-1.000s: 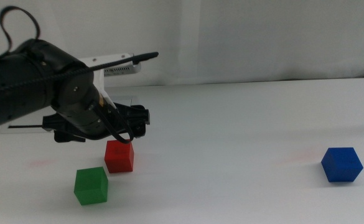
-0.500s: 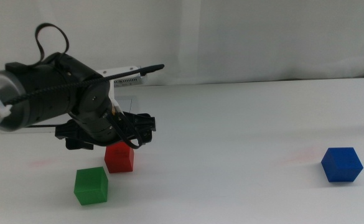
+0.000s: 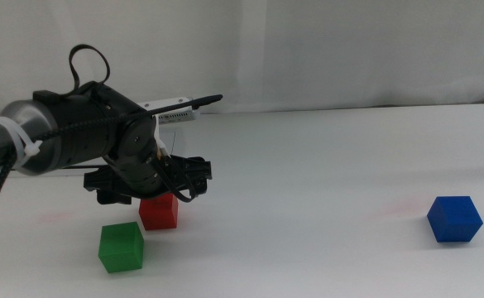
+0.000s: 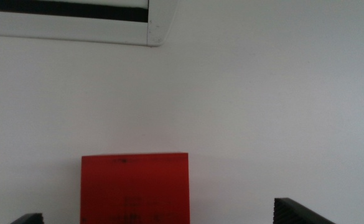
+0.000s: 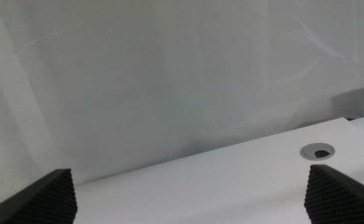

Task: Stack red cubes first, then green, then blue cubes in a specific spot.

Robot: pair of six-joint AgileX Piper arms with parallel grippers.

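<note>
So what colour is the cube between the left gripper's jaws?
Red cube; clearest in the left wrist view.

A white table (image 3: pixel 324 157) fills the scene, evenly lit, with soft shadows. Behind it hangs a pale curtain (image 3: pixel 308 50) with faint vertical folds. A round grey grommet (image 5: pixel 317 151) sits in the tabletop near its far edge. A white strip with a dark band (image 4: pixel 70 18) lies on the table.

Left claw (image 4: pixel 150 219) spread wide — right claw (image 5: pixel 191 199) likewise.
</note>
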